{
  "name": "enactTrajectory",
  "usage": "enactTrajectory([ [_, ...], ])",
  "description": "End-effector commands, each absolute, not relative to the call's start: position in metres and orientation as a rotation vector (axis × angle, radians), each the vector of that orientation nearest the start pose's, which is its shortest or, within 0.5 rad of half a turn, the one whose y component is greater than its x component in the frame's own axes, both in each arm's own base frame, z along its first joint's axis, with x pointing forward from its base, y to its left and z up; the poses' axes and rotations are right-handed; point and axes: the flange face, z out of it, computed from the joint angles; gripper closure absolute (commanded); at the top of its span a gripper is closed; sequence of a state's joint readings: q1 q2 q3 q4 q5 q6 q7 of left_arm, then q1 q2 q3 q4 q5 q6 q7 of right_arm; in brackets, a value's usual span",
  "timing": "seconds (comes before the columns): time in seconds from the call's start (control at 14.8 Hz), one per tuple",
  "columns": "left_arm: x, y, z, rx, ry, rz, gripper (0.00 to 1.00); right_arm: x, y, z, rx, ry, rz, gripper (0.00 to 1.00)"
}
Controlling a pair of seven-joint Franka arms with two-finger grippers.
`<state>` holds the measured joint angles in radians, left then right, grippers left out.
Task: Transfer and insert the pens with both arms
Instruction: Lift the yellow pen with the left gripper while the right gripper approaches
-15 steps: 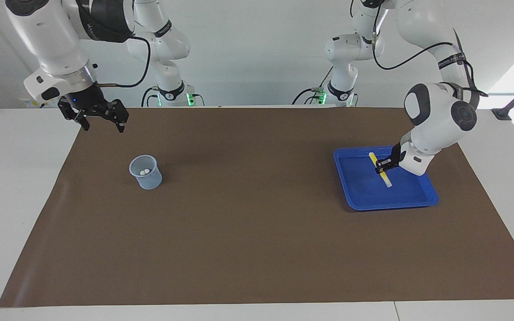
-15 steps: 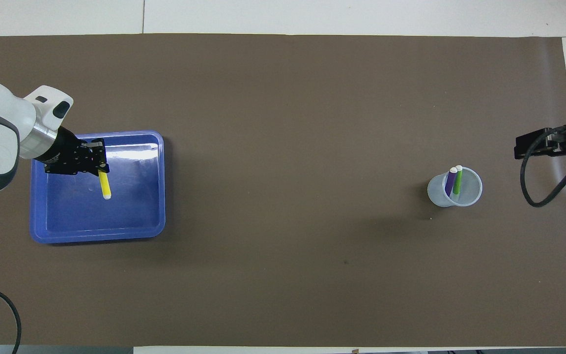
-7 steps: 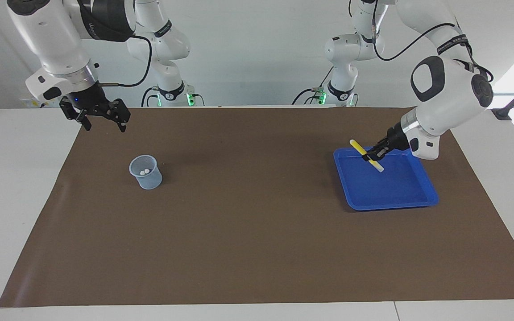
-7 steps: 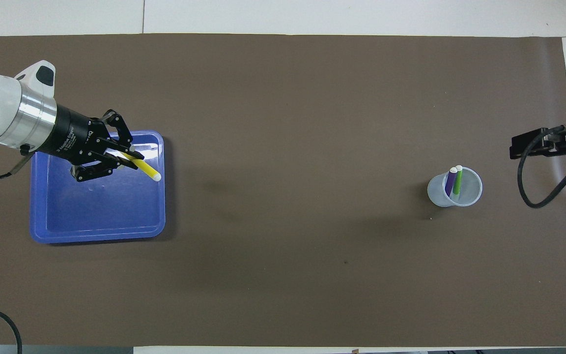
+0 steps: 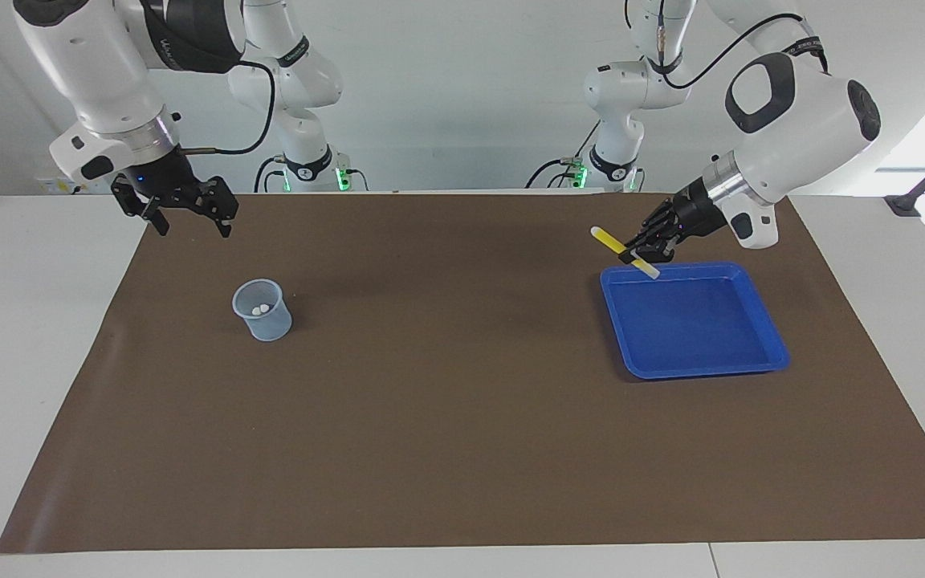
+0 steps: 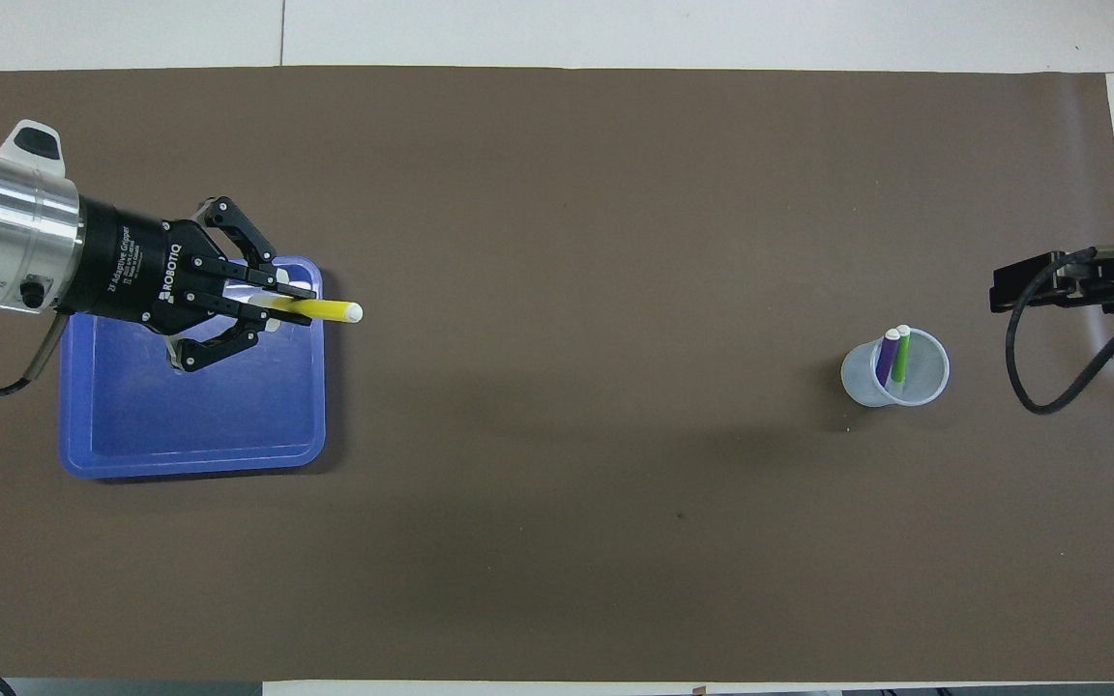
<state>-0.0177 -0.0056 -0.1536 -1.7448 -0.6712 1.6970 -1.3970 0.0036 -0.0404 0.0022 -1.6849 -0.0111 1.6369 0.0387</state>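
Right now the left gripper is pinching the yellow pen tight between its fingertips. It is holding the pen up in the air over the edge of the blue tray, at the tray's corner that is farthest from the robots and toward the middle of the table. The pen is clearly slanted, and its whitish cap end is sticking out past the tray rim, over the brown mat.

The right gripper is waiting in the air with its fingers spread wide, holding nothing. It is hanging over the mat's edge at the right arm's end of the table.

The clear cup is standing on the mat at that same end. The purple pen and the green pen are standing inside it, side by side, with their whitish caps pointing up.
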Motion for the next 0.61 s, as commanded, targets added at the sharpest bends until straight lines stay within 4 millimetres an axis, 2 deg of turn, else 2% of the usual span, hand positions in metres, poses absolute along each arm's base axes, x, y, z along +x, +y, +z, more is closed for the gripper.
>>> enactTrajectory([
  [0.0,0.523,-0.164,0.587,-2.575,-2.295,1.085,1.0,0.544,0.033,0.605,-3.072,0.101,0.004,0.0],
  [0.2,0.502,-0.191,0.587,-2.488,-2.33,1.23,1.0,0.545,0.075,0.612,-2.973,0.08,-0.044,0.0],
  [0.41,0.481,-0.213,0.576,-2.4,-2.418,1.38,1.0,0.547,0.112,0.622,-2.788,0.107,-0.085,0.0],
  [0.54,0.465,-0.238,0.568,-2.427,-2.431,1.357,1.0,0.547,0.134,0.626,-2.722,0.14,-0.102,0.0],
])
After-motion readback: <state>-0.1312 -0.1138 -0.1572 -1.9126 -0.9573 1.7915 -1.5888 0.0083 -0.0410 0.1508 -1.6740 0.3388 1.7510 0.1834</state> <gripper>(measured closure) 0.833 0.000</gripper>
